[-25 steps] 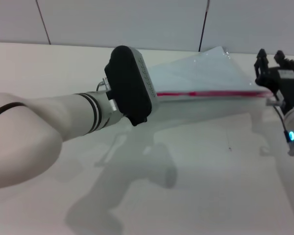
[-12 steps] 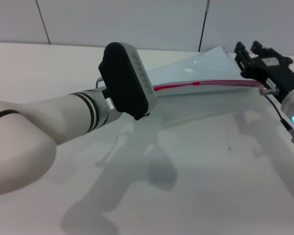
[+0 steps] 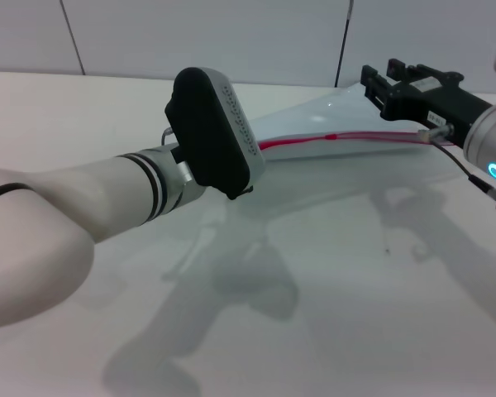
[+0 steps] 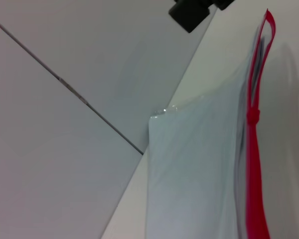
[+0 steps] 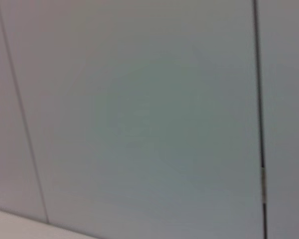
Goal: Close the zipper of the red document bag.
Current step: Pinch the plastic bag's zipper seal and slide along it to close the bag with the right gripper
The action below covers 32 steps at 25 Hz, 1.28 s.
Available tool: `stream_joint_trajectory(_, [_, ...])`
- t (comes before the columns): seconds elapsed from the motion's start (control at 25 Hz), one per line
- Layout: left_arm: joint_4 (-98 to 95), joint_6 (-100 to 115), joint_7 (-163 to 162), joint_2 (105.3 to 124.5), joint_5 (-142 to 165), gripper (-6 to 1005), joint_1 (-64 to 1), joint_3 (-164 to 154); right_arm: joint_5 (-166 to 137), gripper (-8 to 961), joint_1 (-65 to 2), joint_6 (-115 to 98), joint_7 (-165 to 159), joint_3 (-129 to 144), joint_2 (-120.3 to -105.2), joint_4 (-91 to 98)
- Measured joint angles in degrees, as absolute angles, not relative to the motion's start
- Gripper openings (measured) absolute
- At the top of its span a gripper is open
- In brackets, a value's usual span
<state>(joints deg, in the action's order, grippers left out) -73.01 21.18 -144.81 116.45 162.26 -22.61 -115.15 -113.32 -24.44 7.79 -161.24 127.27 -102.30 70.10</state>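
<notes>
The document bag, a pale blue-grey pouch, hangs above the white table, and its left end disappears behind my left gripper, which holds it. The zipper runs as a red line along its near edge, with the small slider about midway. In the left wrist view the bag stretches away, with the zipper and slider along one side. My right gripper hovers open at the bag's far right corner, above the zipper and not holding it. It also shows as a black shape, the right gripper, in the left wrist view.
The white table spreads below both arms, carrying their shadows. Grey wall panels stand right behind the bag. The right wrist view shows only the wall panels and a strip of the table.
My right gripper has risen and moved left, from beside the zipper's right end to over the bag's far corner. The left arm lifted the bag slightly. The slider stayed midway.
</notes>
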Motion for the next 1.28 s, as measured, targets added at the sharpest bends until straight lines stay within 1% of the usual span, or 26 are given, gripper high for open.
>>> stream_joint_trajectory(0.28, [-73.5,21.2,-144.8,116.45,162.2,57,-22.6,-114.8,-118.3,388,-24.4,-3.7,-160.1,120.8,-102.38,75.1])
stream_joint_trajectory(0.32, [-73.5,21.2,-144.8,116.45,162.2,57,-22.6,-114.8,-118.5,388,-24.3,-6.9,-158.4,118.9,-102.72,76.4])
stream_joint_trajectory(0.36, [-73.5,21.2,-144.8,116.45,162.2,57,-22.6,-114.8,-118.5,387,-24.3,-6.9,-158.4,118.9,-102.72,76.4])
stream_joint_trajectory(0.44, [-73.5,21.2,-144.8,116.45,162.2,57,-22.6,-114.8,-118.4,386,-24.3,-11.4,-155.3,116.1,-103.59,77.6])
stream_joint_trajectory(0.52, [-73.5,21.1,-144.8,116.45,162.2,57,-22.6,-114.8,-118.3,384,-24.4,-16.2,-151.5,112.7,-105.13,78.5])
stream_joint_trajectory(0.56, [-73.5,21.1,-144.8,116.45,162.2,57,-22.6,-114.8,-118.2,384,-24.4,-19.3,-148.8,110.1,-106.46,79.0])
stream_joint_trajectory(0.6, [-73.6,21.1,-144.8,116.45,162.2,57,-22.6,-114.8,-118.3,383,-24.4,-22.4,-146.2,107.7,-107.9,79.3])
stream_joint_trajectory(0.64, [-73.6,21.1,-144.9,116.45,162.2,57,-22.6,-114.8,-118.3,383,-24.4,-28.1,-140.4,102.4,-111.05,79.5])
stream_joint_trajectory(0.68, [-73.7,21.1,-144.9,116.45,162.2,57,-22.6,-114.8,-118.3,382,-24.4,-28.1,-140.4,102.4,-111.05,79.5])
stream_joint_trajectory(0.72, [-73.8,21.1,-145.0,116.45,162.2,57,-22.6,-114.8,-118.2,381,-24.4,-31.7,-136.2,98.3,-113.32,79.5])
stream_joint_trajectory(0.76, [-73.9,21.1,-145.2,116.45,162.2,57,-22.6,-114.8,-118.1,381,-24.5,-35.2,-132.3,94.9,-115.07,79.4])
stream_joint_trajectory(0.8, [-74.0,21.1,-145.4,116.45,162.2,57,-22.7,-114.8,-117.8,380,-24.5,-37.6,-129.7,92.6,-116.02,79.3])
stream_joint_trajectory(0.84, [-74.1,21.1,-145.5,116.45,162.2,57,-22.7,-114.8,-117.0,366,-24.7,-39.2,-128.0,91.6,-116.16,79.1])
stream_joint_trajectory(0.92, [-74.4,21.1,-145.5,116.45,162.2,57,-22.8,-114.8,-114.5,339,-25.5,-40.8,-123.6,90.9,-115.66,77.7])
stream_joint_trajectory(1.0, [-74.7,21.1,-145.5,116.39,162.2,57,-22.6,-114.6,-114.2,311,-25.7,-40.9,-121.8,90.9,-115.69,77.1])
stream_joint_trajectory(1.28, [-74.9,21.1,-145.5,116.28,162.2,56,-22.5,-114.5,-114.3,315,-25.1,-40.1,-107.6,92.3,-115.92,75.5])
